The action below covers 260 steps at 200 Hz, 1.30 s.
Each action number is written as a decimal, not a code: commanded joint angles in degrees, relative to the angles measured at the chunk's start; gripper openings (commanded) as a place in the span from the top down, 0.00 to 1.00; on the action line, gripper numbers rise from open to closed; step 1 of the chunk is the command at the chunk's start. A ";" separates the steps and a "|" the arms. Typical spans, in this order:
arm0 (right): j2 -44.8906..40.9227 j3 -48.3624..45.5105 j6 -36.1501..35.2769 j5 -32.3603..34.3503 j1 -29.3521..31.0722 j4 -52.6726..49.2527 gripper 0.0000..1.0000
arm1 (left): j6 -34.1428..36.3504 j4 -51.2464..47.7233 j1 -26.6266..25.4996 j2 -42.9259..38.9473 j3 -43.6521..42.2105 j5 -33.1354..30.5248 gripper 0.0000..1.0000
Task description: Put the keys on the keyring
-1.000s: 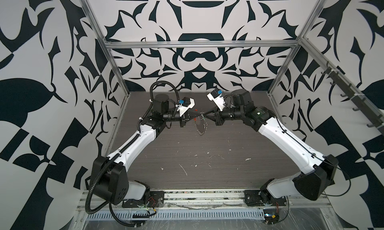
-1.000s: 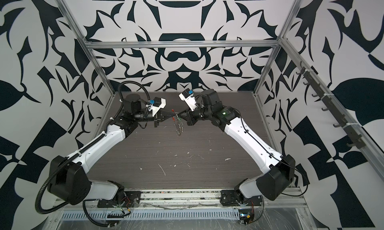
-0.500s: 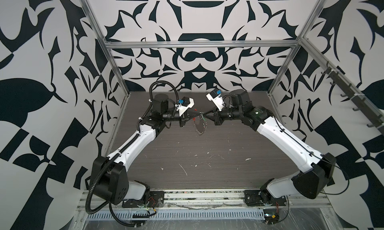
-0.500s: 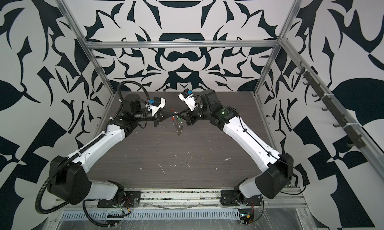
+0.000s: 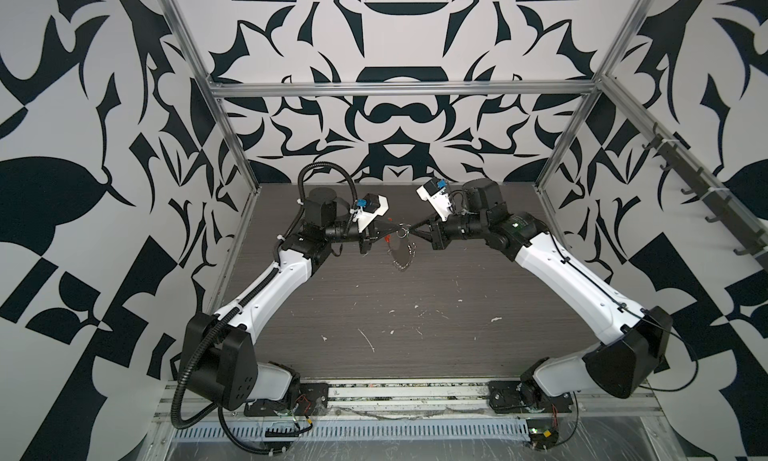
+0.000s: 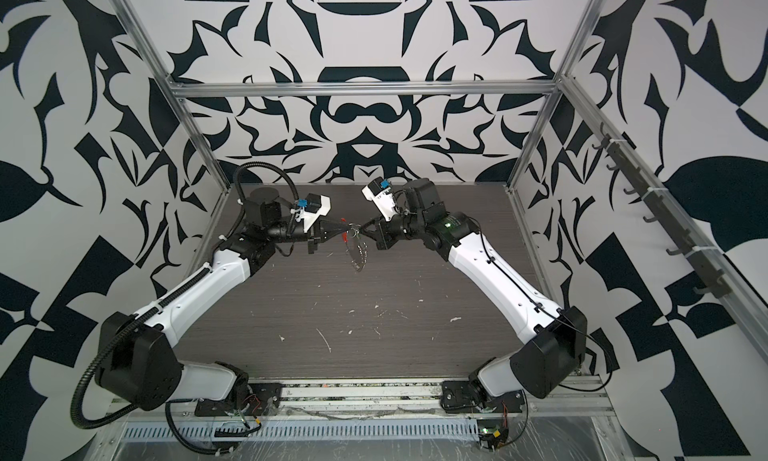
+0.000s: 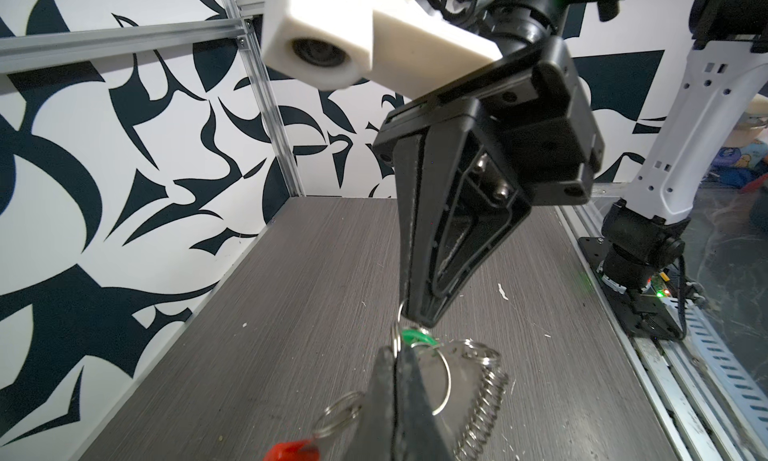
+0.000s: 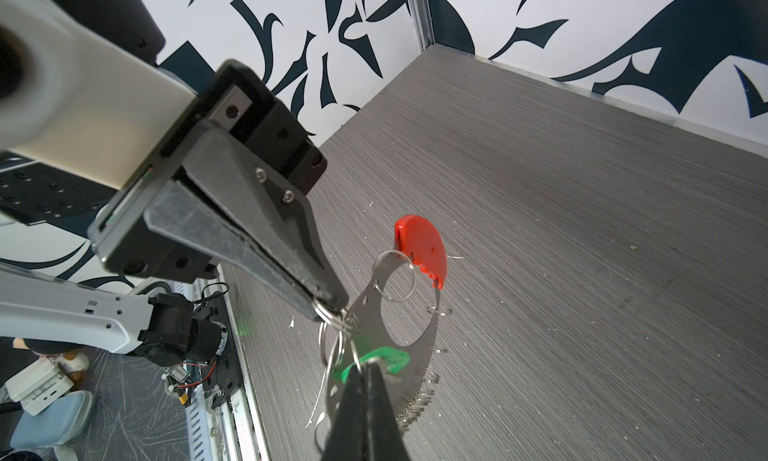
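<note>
Both grippers meet tip to tip above the back of the table. My left gripper (image 5: 397, 229) (image 7: 395, 353) is shut on a silver ring at the top of the keyring (image 5: 402, 255) (image 8: 419, 346). The keyring is a flat silver crescent with small rings along its edge, and it hangs below the tips. A red plastic piece (image 8: 419, 247) (image 7: 291, 452) hangs from one of its rings. My right gripper (image 5: 412, 229) (image 8: 363, 365) is shut on the ring end of the keys (image 8: 386, 357) (image 7: 415, 337), a green tag lying against the silver crescent.
The dark wood-grain table (image 5: 374, 313) carries small white flecks (image 5: 368, 340). Aluminium posts (image 5: 232, 147) and patterned walls close in the back and sides. The arm bases sit on a metal rail (image 5: 407, 400) at the front.
The two gripper tips have stayed about where they were, and the hanging keyring is still between them.
</note>
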 commanded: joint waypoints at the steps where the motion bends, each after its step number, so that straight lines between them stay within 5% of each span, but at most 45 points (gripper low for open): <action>1: -0.13 -0.11 0.57 -0.24 -0.91 2.91 1.00 | -2.85 5.79 -0.11 -2.27 0.24 2.79 1.00; 47: 0.19 -0.72 2.08 -4.21 -1.01 4.21 1.00 | -10.24 16.40 -0.16 -1.94 -2.10 3.76 1.00; 94: -3.43 -2.46 2.40 -1.24 -1.29 7.07 1.00 | -10.16 15.44 -0.16 -1.76 -2.29 3.50 1.00; 137: -6.76 -0.90 0.76 1.43 -1.28 4.91 1.00 | -3.30 6.64 -0.40 -1.00 -0.24 1.53 1.00; 168: -4.75 2.22 -0.24 -3.44 -1.28 0.20 1.00 | 6.88 3.41 -2.51 -1.36 -0.63 -5.85 1.00; 197: -3.56 2.14 -1.55 -3.68 -1.28 -2.05 1.00 | 12.93 13.55 -3.21 -1.91 -5.45 -13.13 1.00; 260: -1.37 3.58 -3.10 -3.63 -1.37 -5.66 1.00 | 16.15 21.58 -3.94 -2.64 -8.92 -16.26 1.00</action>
